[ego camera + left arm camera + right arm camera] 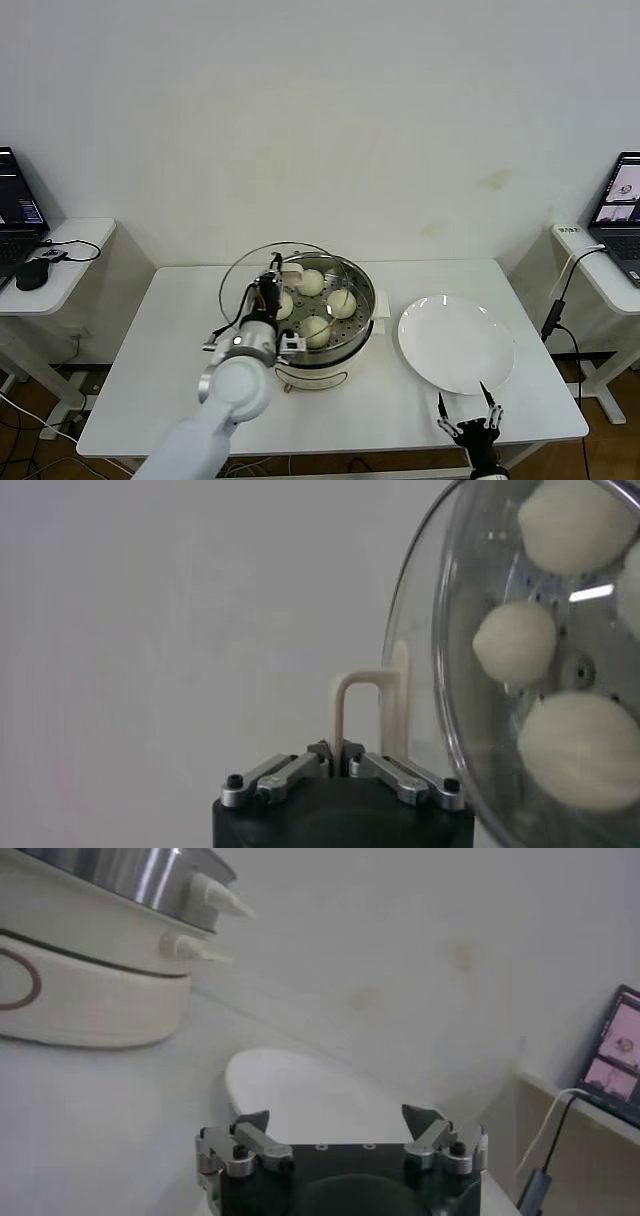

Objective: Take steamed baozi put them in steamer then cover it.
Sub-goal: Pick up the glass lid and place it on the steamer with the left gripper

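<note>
**Cover step under way: lid held, not yet seated**

Step in hand: covering. All 4 baozi [318, 330] sit in the steamer [364, 282], at the middle of the desk [170, 340]. Plate [456, 344] just right of the steamer is bare.

Left pincer [270, 292]: clamped narrow on the white handle [347, 712] of the lid [240, 272]. The lid hangs tilted, offset toward the steamer's left-rear side and overlapping its rim. Through the glass, the left wrist view shows all 4 buns. I cannot tell whether the lid's lower edge touches the rim.

Right pincer [468, 405]: fingers spread wide, holding nothing, parked at the near desk edge below the plate.

Next move, as I judge it: bring the lid level, centre it over the basket, lower until the metal rim seats all round, then release. Risk: a tilted lid may catch 1 side of the rim and sit skewed.

Surface and room: white desk against a plain pale wall. A side table stands at each flank, each carrying an open laptop [16, 212]; a mouse lies on the left table. Cables hang at the right.
</note>
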